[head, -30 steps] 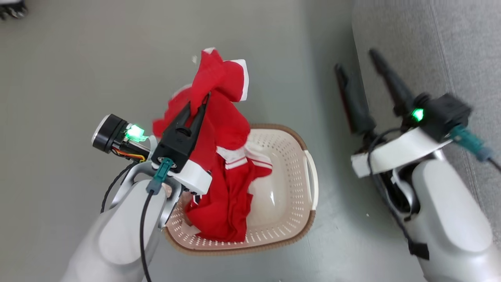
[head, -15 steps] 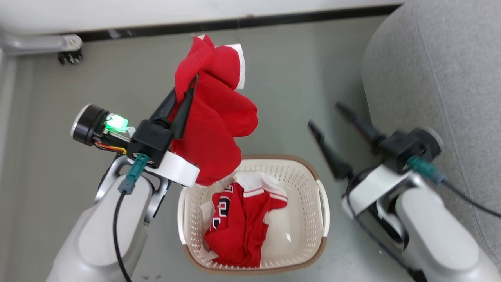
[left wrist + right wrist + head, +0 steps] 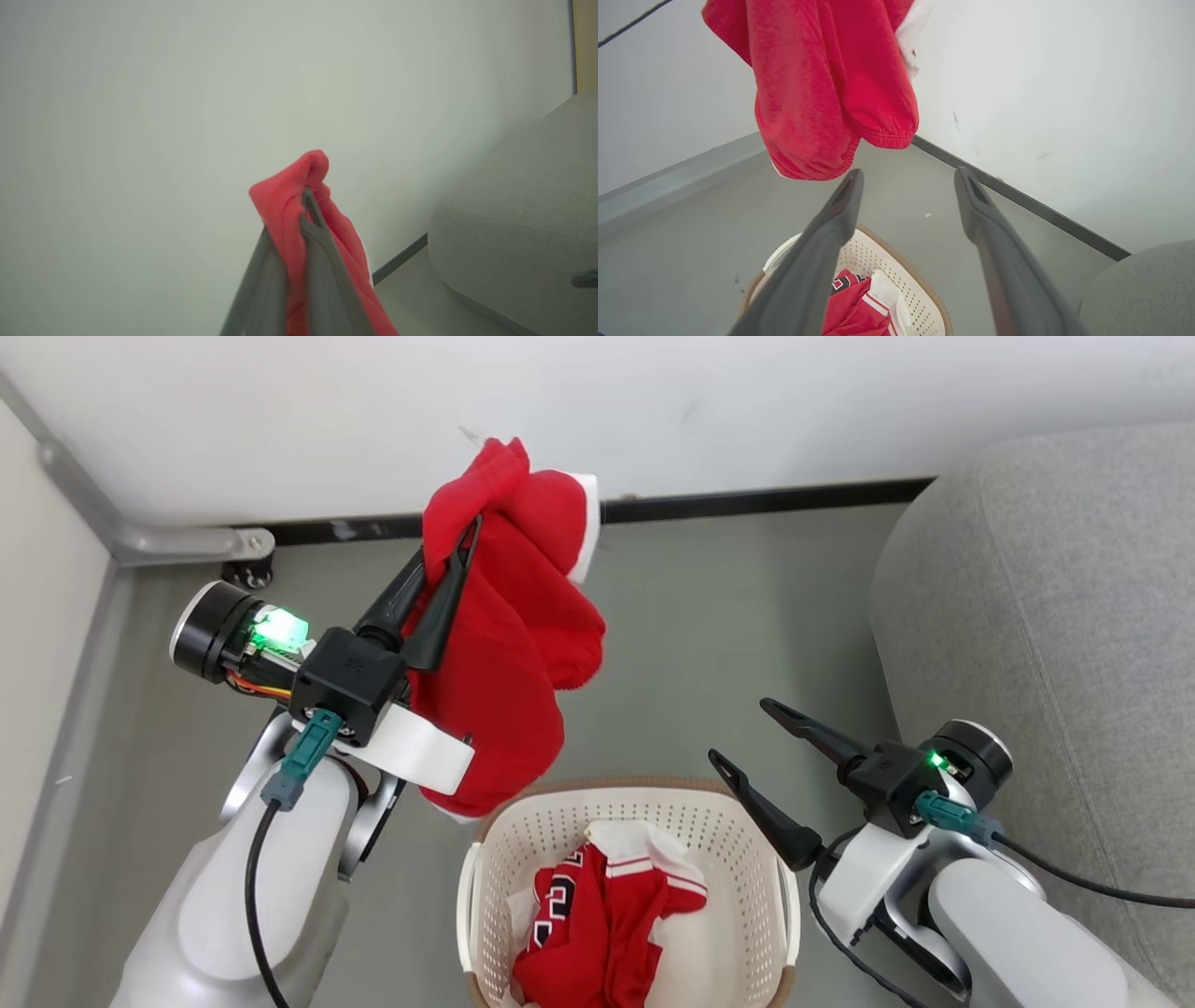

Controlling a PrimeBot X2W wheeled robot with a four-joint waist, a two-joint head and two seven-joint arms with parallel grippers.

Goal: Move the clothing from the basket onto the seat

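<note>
Red clothing (image 3: pixel 504 653) hangs clenched in left gripper (image 3: pixel 453 537) jaws. Right gripper (image 3: pixel 739 728) jaws stand released beside the basket (image 3: pixel 478 882), which apparently holds more.

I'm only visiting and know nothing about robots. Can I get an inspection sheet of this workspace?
Surface: grey floor.
Job's things: hanging garment, red, held up by the left claw; lettered garment lying in the white basket; grey sofa at right.
Clutter: nothing seen.
Claws: left claw shut on the hanging garment; right claw open and empty.
Cables: left black cable and right black cable, one along each forearm.
Surroundings: white wall, black baseboard, metal leg with a caster.
</note>
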